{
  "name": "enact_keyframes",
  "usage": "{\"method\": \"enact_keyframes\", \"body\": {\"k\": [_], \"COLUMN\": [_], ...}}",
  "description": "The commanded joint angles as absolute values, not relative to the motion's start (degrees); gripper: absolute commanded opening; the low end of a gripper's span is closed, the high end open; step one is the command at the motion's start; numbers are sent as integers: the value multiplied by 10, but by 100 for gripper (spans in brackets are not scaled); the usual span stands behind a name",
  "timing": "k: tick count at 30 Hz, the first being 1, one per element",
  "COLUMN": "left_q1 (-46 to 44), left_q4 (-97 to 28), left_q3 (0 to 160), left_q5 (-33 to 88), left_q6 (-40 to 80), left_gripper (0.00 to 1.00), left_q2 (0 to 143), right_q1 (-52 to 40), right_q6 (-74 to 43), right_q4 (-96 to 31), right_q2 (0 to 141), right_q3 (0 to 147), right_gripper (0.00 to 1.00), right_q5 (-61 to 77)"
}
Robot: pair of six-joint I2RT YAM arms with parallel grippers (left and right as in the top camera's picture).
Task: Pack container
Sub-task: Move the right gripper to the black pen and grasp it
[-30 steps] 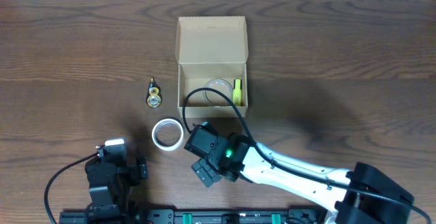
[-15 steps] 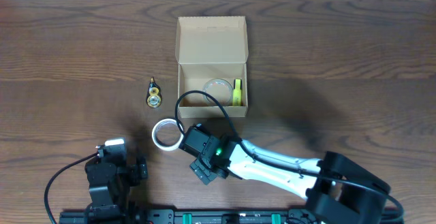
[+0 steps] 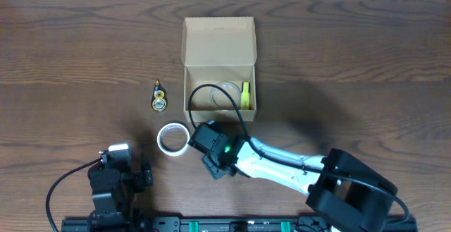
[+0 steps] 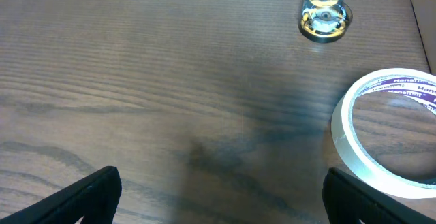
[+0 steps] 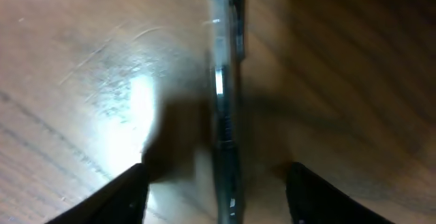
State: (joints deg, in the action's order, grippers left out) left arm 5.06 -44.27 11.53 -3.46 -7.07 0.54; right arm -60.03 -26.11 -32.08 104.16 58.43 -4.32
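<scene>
At the near left edge of the dark wooden worktop point(image 3: 352, 63), the left claw point(image 4: 225, 200) is held low and slanted downward. Its fingers are spread wide with nothing between them. Ahead of it lies a small yellow-and-black tape dispenser point(image 3: 160, 98), and nearer in lies a white roll of adhesive tape point(image 3: 173, 139), flat on its side.

The small tan cardboard box point(image 3: 218, 45) sits mid-worktop to the right of these, with its hinged flap thrown back and away from the arms. A clear tape roll point(image 3: 225, 93) and a narrow yellow-green item point(image 3: 245, 95) lie inside it.

The box is judged light and thin-walled, so it would be easily dented by a hard pinch and easily slid by a push. It is best steadied at a side wall, and the flap is best taken at its free edge.

The right arm is stretched leftward across the near side. The right claw point(image 5: 221, 186) is pitched down just in front of the box, and its fingers are apart astride a slim, glossy dark stick point(image 5: 221, 94). The stick is too blurred to be identified, and no contact with it can be made out.
</scene>
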Motion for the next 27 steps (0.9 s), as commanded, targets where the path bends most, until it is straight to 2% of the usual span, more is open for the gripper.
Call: {"method": "enact_keyframes", "body": {"k": [1,2,5,10,17,27], "left_q1": [48,48,48,48,48,48], "left_q4": [-458,-458,-458,-458,-458,-458], "left_q3": [102,102,102,102,102,102], "left_q5": [-46,-46,-46,-46,-46,-46], "left_q6": [-60,-60,-60,-60,-60,-60], "left_gripper": [95,95,95,96,95,95], "left_q2": [2,2,2,2,2,2], "right_q1": [-595,-595,-595,-595,-596,-604], "right_q6": [-274,-274,-274,-274,-272,-267], "right_q4": [-322,-325,-329,-330,-352,-399], "right_q2": [1052,1052,1052,1052,1051,1033], "right_q3": [583,583,583,583,592,642], "right_gripper": [47,36,32,7,1,1], "right_q5": [-46,-45,-45,-45,-44,-44]}}
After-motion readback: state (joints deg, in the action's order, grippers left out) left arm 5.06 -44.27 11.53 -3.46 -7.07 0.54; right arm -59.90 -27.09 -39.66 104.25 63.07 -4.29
